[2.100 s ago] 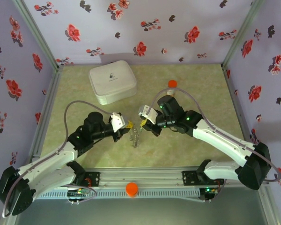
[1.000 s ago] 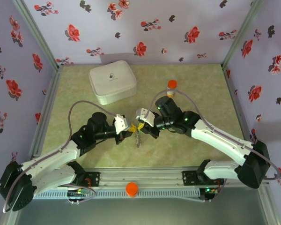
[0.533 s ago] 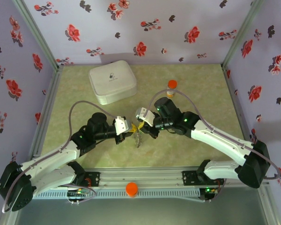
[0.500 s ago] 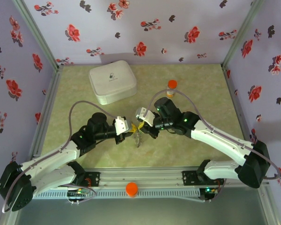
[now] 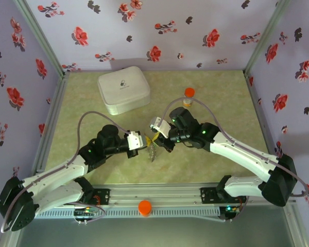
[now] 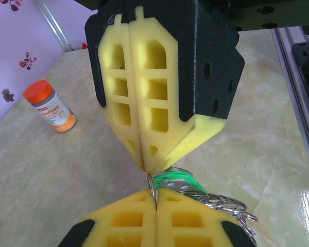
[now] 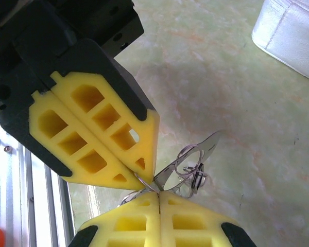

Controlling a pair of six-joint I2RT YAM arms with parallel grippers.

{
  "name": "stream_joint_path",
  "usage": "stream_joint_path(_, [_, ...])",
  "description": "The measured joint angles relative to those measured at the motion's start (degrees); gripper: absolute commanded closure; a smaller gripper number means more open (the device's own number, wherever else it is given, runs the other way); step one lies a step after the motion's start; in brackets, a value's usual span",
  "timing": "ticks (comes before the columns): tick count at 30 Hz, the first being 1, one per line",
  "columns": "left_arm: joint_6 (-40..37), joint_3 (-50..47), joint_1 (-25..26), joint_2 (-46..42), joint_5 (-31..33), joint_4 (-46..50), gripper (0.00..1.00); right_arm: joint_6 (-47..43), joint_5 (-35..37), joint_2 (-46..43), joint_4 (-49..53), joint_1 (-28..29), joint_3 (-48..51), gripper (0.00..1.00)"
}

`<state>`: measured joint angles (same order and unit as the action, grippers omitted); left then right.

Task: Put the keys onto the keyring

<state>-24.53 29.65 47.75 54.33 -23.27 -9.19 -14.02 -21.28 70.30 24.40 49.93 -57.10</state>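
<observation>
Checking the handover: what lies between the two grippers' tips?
In the left wrist view, hardly any gap: the right gripper and left gripper meet tip to tip, bridged by a thin wire of the keyring, green key just behind.

Hangs bunched as thin grey metal loops: keyring, one strand pinched upright; green-headed key touching it; silver key blade tilted.

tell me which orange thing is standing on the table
The orange-capped pill bottle, upright on the table; the orange disc sits on the front rail instead.
</observation>
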Motion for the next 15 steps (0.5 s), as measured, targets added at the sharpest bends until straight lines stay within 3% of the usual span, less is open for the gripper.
stream_joint_path(15, [-3.19, -0.02, 0.59, -1.79, 1.31, 0.33, 1.0, 3.34, 0.44, -0.13, 0.61, 0.0, -0.17, 1.0])
